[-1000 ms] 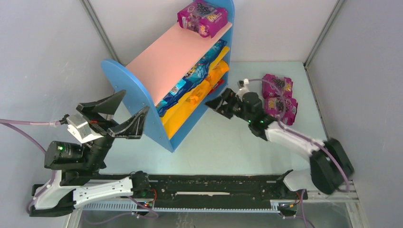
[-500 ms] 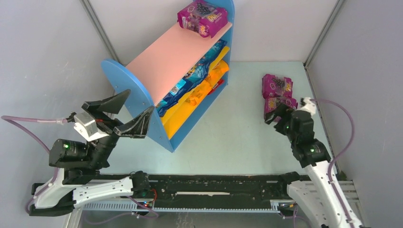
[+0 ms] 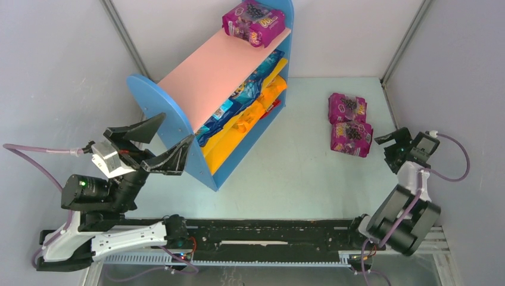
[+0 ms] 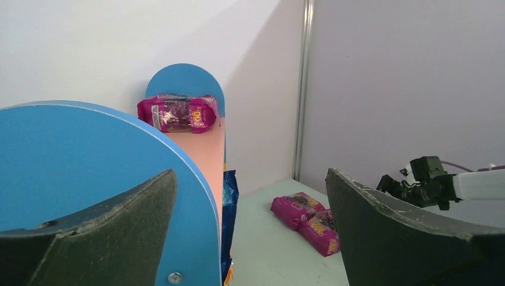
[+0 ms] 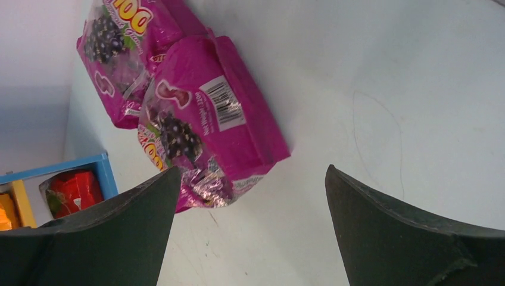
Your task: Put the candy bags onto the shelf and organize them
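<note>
Pale table [image 3: 298, 173] carries the shelf [image 3: 202, 77], one purple bag [image 3: 254, 22] on its pink top. We see both arms' jaws spread and empty: the left arm [image 3: 98, 190] by the shelf's blue panel [image 3: 156, 98], the right arm [image 3: 408, 202] near two touching purple bags [image 3: 347, 108] [image 3: 351, 137].

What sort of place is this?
Probably a robot test booth, not a shop: plain grey wall panels enclose the table, two arms are bolted at its edge, and one small shelf holds candy bags.
</note>
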### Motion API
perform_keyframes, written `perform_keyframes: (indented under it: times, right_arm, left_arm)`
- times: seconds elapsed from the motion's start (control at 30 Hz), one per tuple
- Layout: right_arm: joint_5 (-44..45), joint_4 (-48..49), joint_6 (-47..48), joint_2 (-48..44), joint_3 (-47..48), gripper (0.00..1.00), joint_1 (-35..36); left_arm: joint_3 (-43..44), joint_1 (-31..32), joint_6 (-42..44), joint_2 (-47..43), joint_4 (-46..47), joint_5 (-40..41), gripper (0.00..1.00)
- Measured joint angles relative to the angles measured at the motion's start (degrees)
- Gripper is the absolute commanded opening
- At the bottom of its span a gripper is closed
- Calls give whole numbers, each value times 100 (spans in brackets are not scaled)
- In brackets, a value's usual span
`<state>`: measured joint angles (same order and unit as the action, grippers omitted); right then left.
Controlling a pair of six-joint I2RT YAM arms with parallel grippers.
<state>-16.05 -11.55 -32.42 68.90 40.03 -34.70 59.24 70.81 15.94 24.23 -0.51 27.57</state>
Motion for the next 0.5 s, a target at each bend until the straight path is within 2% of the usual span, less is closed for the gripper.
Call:
perform_keyframes:
  times: [0.17,0.5]
  right_arm:
    - [-752,654,-35,1047,9,99,-286]
    - [-1635,1421,-90,2520,511,96,-114]
  left_arm:
    - [0,-2,-9,-9,0,-52,100]
    - [0,-2,-7,-13,0,-79,100]
